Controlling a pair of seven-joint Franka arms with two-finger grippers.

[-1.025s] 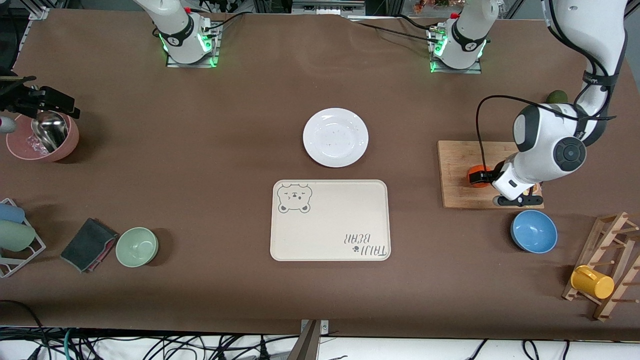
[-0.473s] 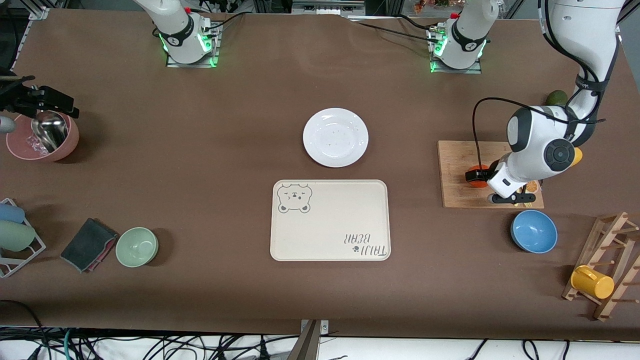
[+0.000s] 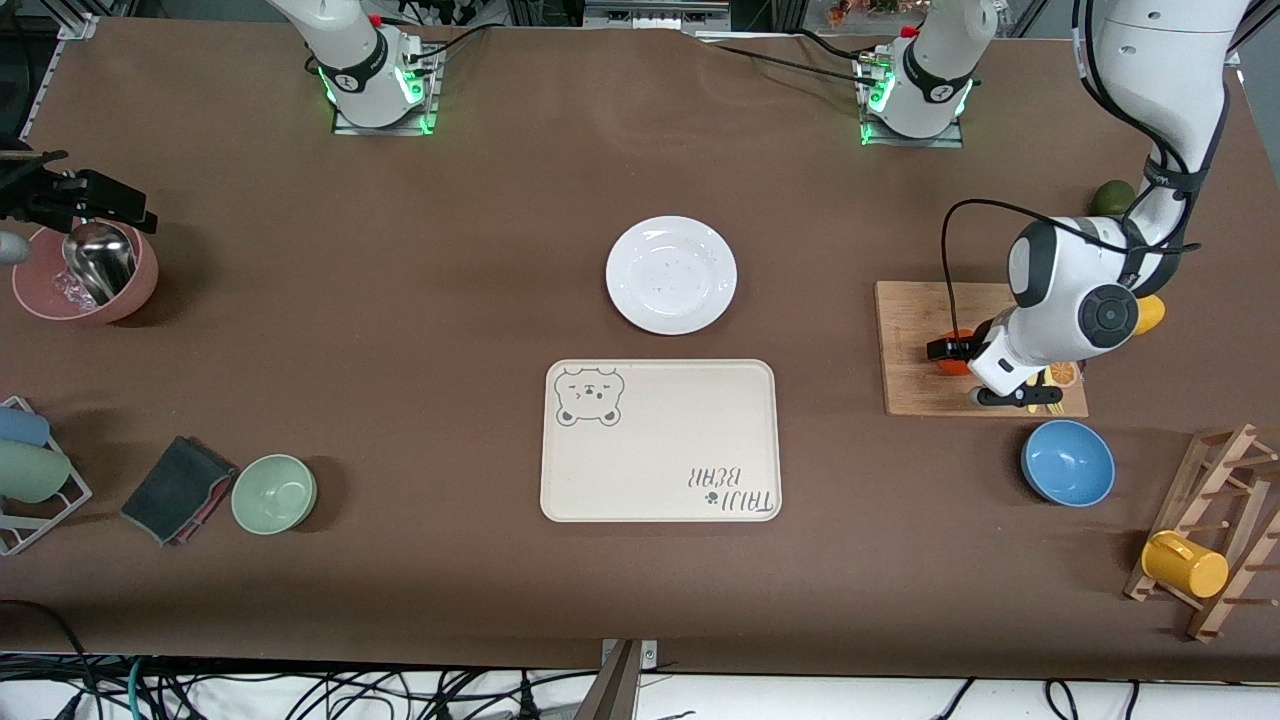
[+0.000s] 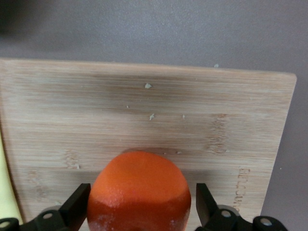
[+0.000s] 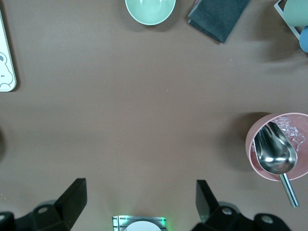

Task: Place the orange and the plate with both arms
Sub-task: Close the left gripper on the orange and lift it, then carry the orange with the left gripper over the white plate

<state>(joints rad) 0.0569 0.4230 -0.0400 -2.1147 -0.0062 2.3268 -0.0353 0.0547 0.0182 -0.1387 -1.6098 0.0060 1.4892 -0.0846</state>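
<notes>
The orange (image 4: 139, 192) sits on a bamboo cutting board (image 3: 915, 330) at the left arm's end of the table. In the front view, part of the orange (image 3: 955, 366) shows under the left hand. My left gripper (image 4: 139, 209) is down over the board (image 4: 144, 106) with a finger on each side of the orange; one finger (image 4: 77, 207) is at its skin, the other stands a narrow gap off. The left gripper (image 3: 960, 355) is open. The white plate (image 3: 671, 274) lies bare at mid-table. My right gripper (image 5: 139, 202) waits high over the table, open and holding nothing.
A beige bear tray (image 3: 660, 440) lies nearer the front camera than the plate. A blue bowl (image 3: 1067, 462), a lemon (image 3: 1150, 313) and a rack with a yellow cup (image 3: 1185, 565) stand round the board. A pink bowl with a scoop (image 3: 85, 280), a green bowl (image 3: 274, 493) and a cloth (image 3: 178, 488) are at the right arm's end.
The left hand has shifted a little across the board and settled round the orange, and its fingers have drawn in toward the fruit. The right arm has barely moved.
</notes>
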